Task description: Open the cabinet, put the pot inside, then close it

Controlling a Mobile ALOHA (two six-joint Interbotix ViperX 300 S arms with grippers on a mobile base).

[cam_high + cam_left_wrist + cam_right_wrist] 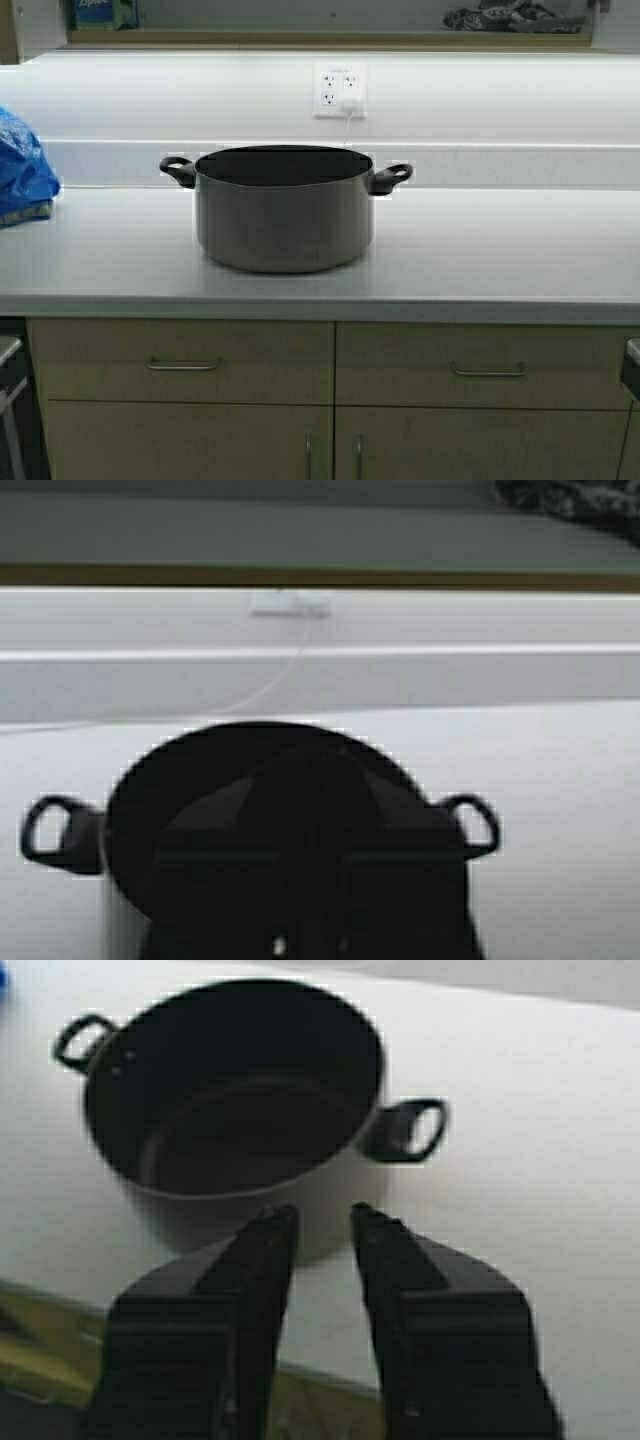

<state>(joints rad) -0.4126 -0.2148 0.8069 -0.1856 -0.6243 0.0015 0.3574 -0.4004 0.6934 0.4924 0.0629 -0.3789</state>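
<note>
So the pot [284,208] sits upright on the grey countertop [500,260], roughly centered, right above the base cabinet drawers [185,362], with a wall outlet [340,91] behind it and a blue bag [22,170] off to the robot's left. Only the lower part of the wall cabinet is in view, open, along the top.

My read on handling: it's a wide, rigid metal pot, empty, so probably moderate weight, but bulky and awkward for one arm. The matte wall looks too broad and smooth to pinch. The two black loop handles [179,171] are the obvious grab points, one per arm, or a pinch on the rim.

The right gripper [320,1222] hovers above the counter's front edge on the near side of the pot, fingers a narrow gap apart, holding nothing. The left gripper [310,880] is a dark shape over the pot; can't tell how its fingers sit.
</note>
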